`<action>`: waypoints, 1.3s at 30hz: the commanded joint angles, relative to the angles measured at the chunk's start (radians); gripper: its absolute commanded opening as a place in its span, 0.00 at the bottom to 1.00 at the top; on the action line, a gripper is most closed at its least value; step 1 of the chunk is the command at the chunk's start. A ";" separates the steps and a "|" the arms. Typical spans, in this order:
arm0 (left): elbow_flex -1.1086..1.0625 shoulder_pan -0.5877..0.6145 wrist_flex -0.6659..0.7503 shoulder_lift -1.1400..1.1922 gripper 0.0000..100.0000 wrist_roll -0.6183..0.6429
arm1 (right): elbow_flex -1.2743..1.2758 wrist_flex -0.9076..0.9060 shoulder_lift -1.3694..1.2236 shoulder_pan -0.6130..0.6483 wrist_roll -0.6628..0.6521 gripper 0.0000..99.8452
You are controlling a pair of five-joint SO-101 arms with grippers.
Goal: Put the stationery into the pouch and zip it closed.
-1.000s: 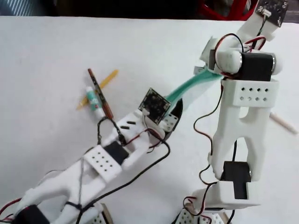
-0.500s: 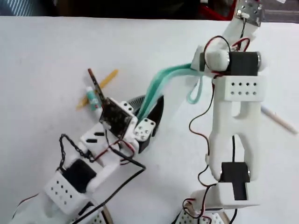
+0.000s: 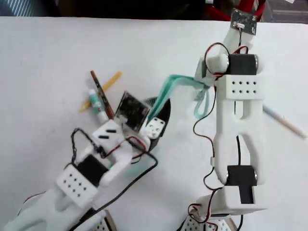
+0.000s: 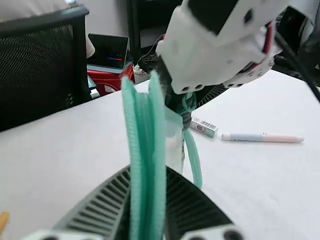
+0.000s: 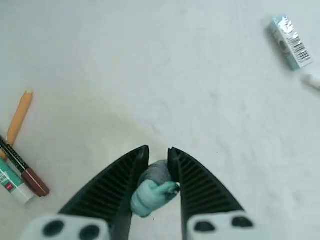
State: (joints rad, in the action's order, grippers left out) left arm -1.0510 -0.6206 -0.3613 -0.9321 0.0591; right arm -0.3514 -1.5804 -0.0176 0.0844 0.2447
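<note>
Stretching across the middle of the high view, the green mesh pouch [image 3: 169, 90] runs between both grippers. The left gripper [image 3: 155, 109], just left of centre, is clamped on one end of the pouch. The right gripper [image 5: 158, 152] pinches its green zip cord [image 5: 150, 194]. A yellow pen [image 3: 107, 85], a brown marker [image 3: 102, 95] and a small tube [image 3: 96, 104] lie on the table [image 3: 48, 48] at centre left. A pastel pen [image 3: 285, 119] lies at the right edge.

Right hand [image 5: 158, 154] pinching bunched end of teal pouch [image 5: 152, 194], orange pencil [image 5: 19, 117], brown marker [image 5: 27, 175], small barcoded box [image 5: 288, 36], white table [image 5: 150, 65]
</note>
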 commanded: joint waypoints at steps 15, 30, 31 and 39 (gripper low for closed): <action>0.092 -0.054 0.046 0.226 0.02 -0.048 | -0.247 -0.090 0.045 0.071 -0.018 0.02; 0.083 -0.054 0.043 0.225 0.02 -0.054 | -0.117 -0.124 -0.096 -0.177 0.138 0.28; 0.083 -0.054 0.043 0.225 0.02 -0.054 | -0.127 -0.120 -0.119 -0.160 0.141 0.28; 0.084 -0.053 0.032 0.225 0.02 -0.055 | -0.256 -0.134 -0.320 -0.071 0.255 0.27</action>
State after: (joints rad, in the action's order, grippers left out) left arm -0.9666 -0.6682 -0.3122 -0.7204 0.0130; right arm -0.5432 -1.7093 -0.3122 -0.0169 0.4672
